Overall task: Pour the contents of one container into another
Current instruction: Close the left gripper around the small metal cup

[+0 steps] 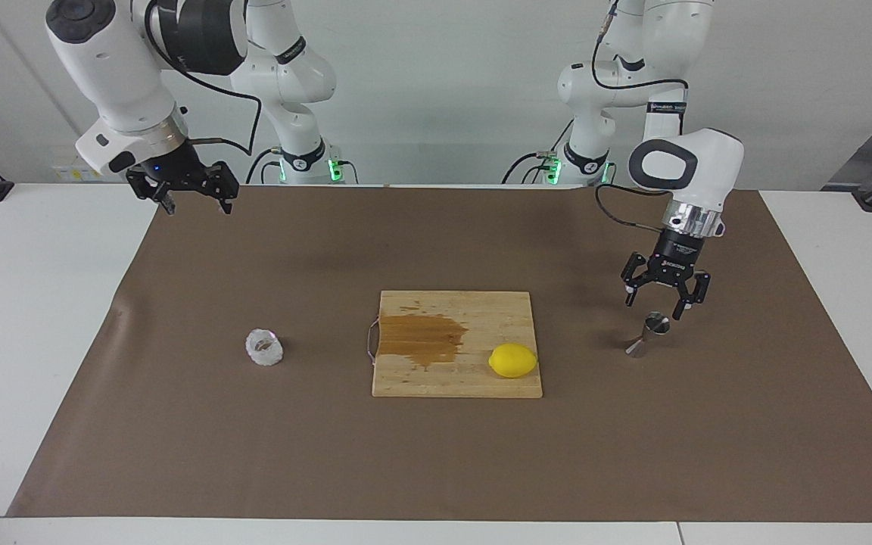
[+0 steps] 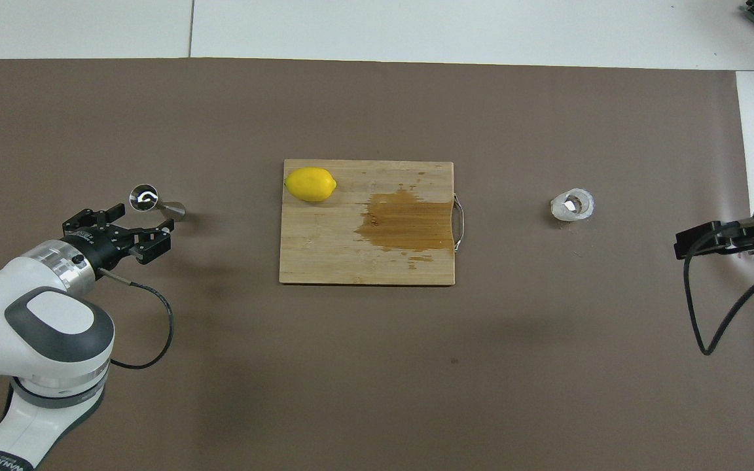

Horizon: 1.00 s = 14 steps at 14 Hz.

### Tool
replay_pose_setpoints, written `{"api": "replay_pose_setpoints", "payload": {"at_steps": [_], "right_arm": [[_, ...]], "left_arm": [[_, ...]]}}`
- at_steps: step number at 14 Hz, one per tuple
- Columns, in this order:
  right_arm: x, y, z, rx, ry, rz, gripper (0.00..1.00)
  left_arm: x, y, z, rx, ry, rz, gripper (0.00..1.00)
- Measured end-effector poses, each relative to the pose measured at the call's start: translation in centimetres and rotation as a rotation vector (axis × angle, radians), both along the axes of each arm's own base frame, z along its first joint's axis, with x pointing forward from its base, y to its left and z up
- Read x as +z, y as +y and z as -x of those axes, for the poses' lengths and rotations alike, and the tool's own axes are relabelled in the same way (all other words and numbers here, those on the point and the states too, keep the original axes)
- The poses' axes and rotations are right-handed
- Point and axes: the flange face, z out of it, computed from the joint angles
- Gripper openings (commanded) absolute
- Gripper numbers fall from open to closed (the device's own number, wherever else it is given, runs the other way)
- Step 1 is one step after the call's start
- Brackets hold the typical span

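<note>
Just above the steel jigger [image 1: 649, 334], my left gripper [image 1: 664, 302] hung with its fingers spread wide, holding nothing and clear of the jigger's upper cone. That jigger stood upright on the brown mat [image 1: 436, 454] toward my left arm's end. Toward the other end sat the whitish crinkled cup [image 1: 264, 347], untouched. Between them lay the cutting board [image 1: 474, 382], stained, with a lemon [image 1: 512, 360] on it. My right gripper [image 1: 195, 203] waited over the mat's edge, open and empty.
</note>
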Motion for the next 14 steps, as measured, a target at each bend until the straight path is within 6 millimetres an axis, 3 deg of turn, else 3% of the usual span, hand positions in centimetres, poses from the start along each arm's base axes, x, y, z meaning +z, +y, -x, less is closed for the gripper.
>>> {"api": "replay_pose_setpoints", "payload": {"at_steps": [8, 14], "right_arm": [[0.0, 0.0, 0.0, 0.0, 0.0, 0.0, 1.0], [0.0, 0.0, 0.0, 0.0, 0.0, 0.0, 1.0]], "left_arm": [[0.0, -0.1, -2.1, 0.024, -0.016, 0.001, 1.0], [-0.1, 0.1, -2.3, 0.03, -0.017, 0.002, 1.0]]}}
